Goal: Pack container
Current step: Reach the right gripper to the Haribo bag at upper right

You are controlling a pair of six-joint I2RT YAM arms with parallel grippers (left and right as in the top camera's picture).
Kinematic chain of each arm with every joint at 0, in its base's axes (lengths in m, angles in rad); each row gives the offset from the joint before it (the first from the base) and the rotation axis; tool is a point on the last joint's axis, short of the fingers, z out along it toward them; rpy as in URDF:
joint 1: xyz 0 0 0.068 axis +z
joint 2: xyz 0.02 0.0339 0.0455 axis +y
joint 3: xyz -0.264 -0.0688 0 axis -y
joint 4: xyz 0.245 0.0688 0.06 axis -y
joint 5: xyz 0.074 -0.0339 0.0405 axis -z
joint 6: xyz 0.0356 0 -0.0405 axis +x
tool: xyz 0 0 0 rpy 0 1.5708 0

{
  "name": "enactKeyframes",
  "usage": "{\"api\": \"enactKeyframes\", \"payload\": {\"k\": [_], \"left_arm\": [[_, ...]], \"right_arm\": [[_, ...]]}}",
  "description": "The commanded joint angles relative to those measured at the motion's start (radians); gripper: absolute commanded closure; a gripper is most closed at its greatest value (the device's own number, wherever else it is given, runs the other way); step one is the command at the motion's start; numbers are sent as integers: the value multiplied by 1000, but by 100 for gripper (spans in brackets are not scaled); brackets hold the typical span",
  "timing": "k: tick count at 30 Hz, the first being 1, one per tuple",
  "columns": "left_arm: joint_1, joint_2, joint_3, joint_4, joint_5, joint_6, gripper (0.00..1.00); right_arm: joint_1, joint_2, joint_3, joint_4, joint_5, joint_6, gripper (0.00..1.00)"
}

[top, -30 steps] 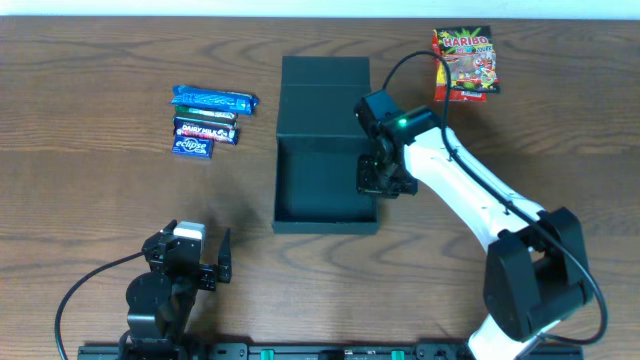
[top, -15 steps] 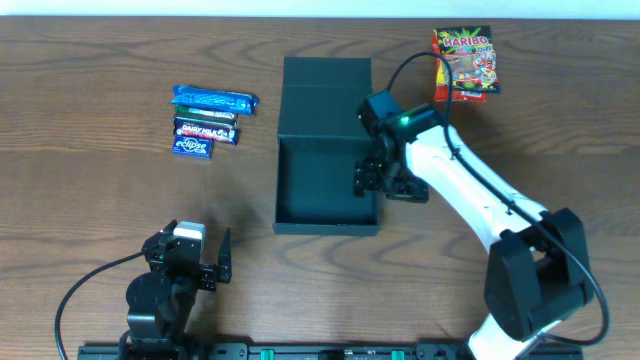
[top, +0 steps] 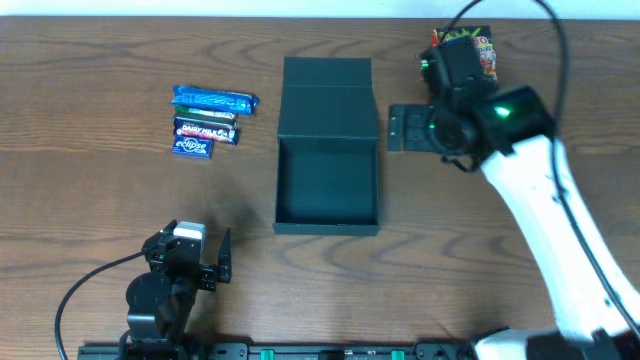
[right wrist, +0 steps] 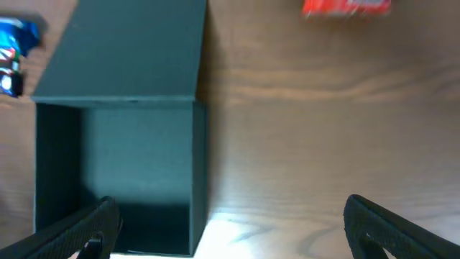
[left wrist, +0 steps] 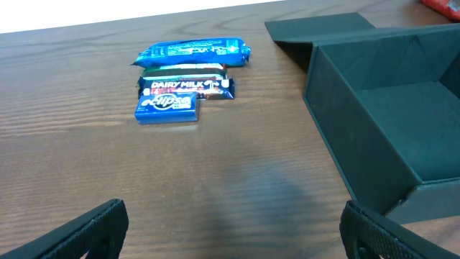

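- The container [top: 327, 190] sits mid-counter, its flap lid [top: 327, 85] folded back flat on the far side. Its floor is bare, so nothing is packed yet.
- Left of the container lie four snacks, untouched: a blue packet [top: 213, 99], a dark green bar, a Dairy Milk bar [top: 206, 130] and an Eclipse packet [top: 192, 147].
- A Haribo bag [top: 486, 60] lies to the container's far right.
- The right tool [top: 408, 128] hovers just right of the lid, fingers spread wide and empty.
- The left tool [left wrist: 233, 216] waits nearer than the container and to its left, also apart and empty.
- By my judgement, all the packing remains.
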Motion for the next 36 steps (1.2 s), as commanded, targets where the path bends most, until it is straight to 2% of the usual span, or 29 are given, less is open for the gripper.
{"api": "enactKeyframes", "payload": {"k": [1,5,8,11,14,17,24,27,36], "left_arm": [[0,-6,-19,-3,6,-5,5],[0,-6,-19,-3,6,-5,5],[0,-6,-19,8,-58,3,5],[0,-6,-19,0,-24,-9,5],[0,-6,-19,2,130,-146,5],[0,-6,-19,1,333,-349,5],[0,-6,-19,77,338,-380,5],[1,-5,-19,115,270,-379,5],[1,22,-19,98,200,-370,5]], "right_arm": [[-35,-29,8,-8,35,-98,1],[-55,-31,5,-43,31,-98,1],[-56,-31,-1,-60,31,-98,1],[-56,-31,-1,-60,31,-98,1],[-56,-28,-1,-40,31,-99,1],[-56,-25,-1,-13,29,-99,1],[-68,5,-1,106,8,-103,1],[-102,53,-1,169,-77,-134,1],[-320,293,23,370,-154,-132,1]]}}
